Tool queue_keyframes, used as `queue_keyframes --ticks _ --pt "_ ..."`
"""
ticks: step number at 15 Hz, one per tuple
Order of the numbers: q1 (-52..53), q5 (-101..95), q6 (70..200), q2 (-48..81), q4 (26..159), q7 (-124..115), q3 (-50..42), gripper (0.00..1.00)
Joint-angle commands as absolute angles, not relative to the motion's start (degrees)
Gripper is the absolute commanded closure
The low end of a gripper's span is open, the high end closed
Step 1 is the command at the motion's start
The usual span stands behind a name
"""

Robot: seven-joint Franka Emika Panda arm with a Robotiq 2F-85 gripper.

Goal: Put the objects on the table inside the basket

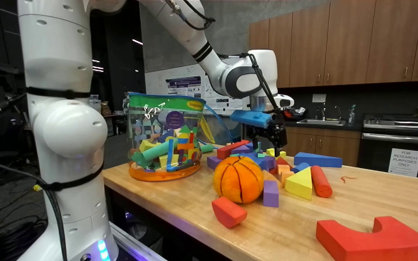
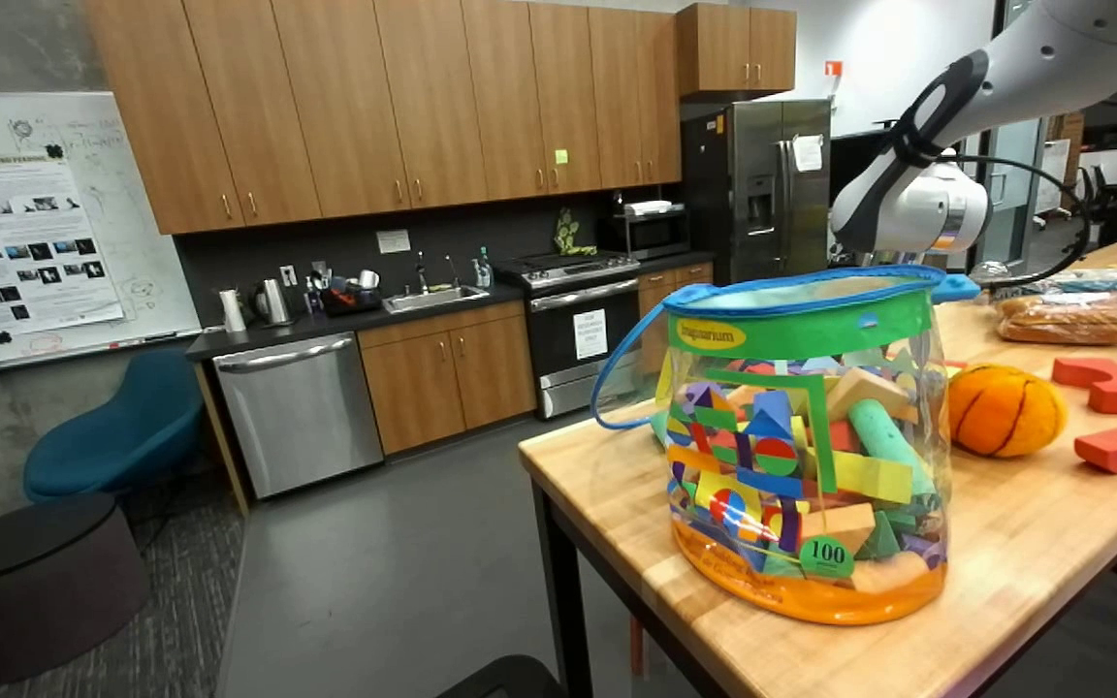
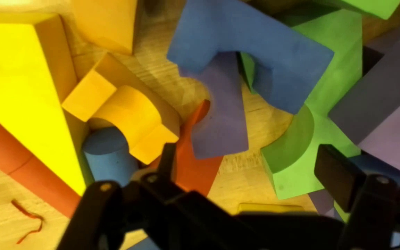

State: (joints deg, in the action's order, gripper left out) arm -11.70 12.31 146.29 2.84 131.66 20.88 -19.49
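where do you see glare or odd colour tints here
In an exterior view, white glare on the basket near its rim, violet tint along the edge of the table; in the wrist view, a yellowish cast, the large yellow block very bright.

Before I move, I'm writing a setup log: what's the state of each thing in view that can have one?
Gripper: open, holding nothing
Basket: upright, top open, holding blocks
Basket lid: hanging open
Orange ball: resting outside the basket
Loose blocks: jumbled, some overlapping
Red cylinder: lying on its side
Notched red block: lying flat
Upper cabinets: shut
Dishwasher: shut
Oven: shut
Fridge: shut
Base light: lit blue
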Motion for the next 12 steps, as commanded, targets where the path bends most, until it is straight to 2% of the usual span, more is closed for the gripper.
queue_keyframes --ticks 1,6,7,8,10,12 --pt "-14.07 10.13 147.10 7.04 129.21 18.38 -17.87 0.00" --pt "-15.44 7.60 147.53 10.68 127.41 15.15 -17.35 0.01" --pt "-15.61 7.04 147.57 11.15 127.12 14.45 -17.31 0.09" --pt "-15.74 6.68 147.66 11.76 126.63 13.85 -17.22 0.25" --pt "-15.98 5.56 148.13 12.26 126.16 12.73 -17.30 0.33" --pt "-16.36 5.11 148.78 11.63 126.07 12.11 -17.36 0.49"
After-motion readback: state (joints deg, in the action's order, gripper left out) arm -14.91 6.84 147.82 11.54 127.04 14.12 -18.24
